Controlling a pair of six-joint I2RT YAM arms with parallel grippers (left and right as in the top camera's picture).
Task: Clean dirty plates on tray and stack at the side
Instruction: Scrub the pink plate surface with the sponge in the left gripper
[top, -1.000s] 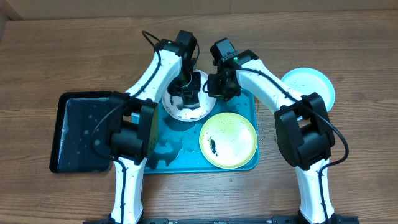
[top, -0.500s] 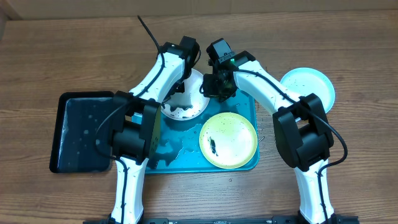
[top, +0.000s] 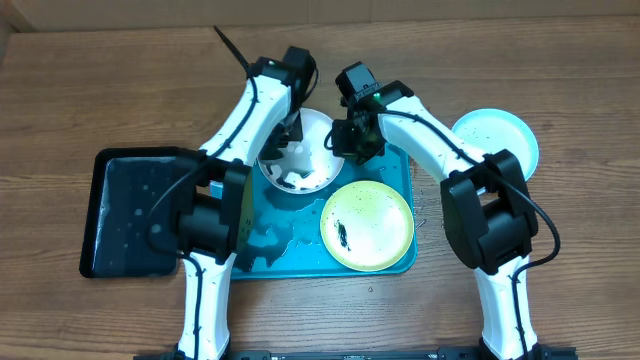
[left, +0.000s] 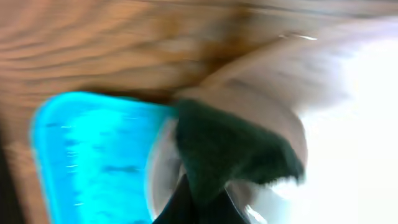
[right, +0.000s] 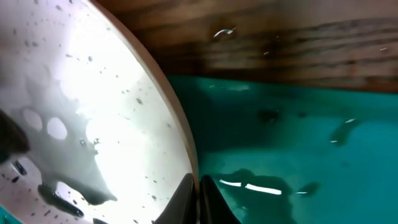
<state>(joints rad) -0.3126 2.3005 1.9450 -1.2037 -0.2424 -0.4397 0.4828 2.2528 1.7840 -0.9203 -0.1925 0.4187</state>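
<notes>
The white plate (top: 305, 160) is tilted up over the far part of the turquoise tray (top: 300, 240), with black smears at its lower edge. My right gripper (top: 345, 140) is shut on its right rim (right: 186, 155). My left gripper (top: 292, 130) is shut on a dark green scrub pad (left: 230, 149) pressed on the plate's upper face (left: 348, 124). The yellow-green plate (top: 367, 226) lies flat on the tray's right side with a black smear. The light blue plate (top: 495, 135) lies on the table right of the tray.
A black tray (top: 135, 212) with water drops lies left of the turquoise tray. Water pools on the turquoise tray (right: 298, 137) under the white plate. Bare wooden table (top: 100, 90) lies all round.
The white plate is still held tilted up by its right rim. My left gripper with the scrub pad has moved from the plate's middle toward its left edge.
</notes>
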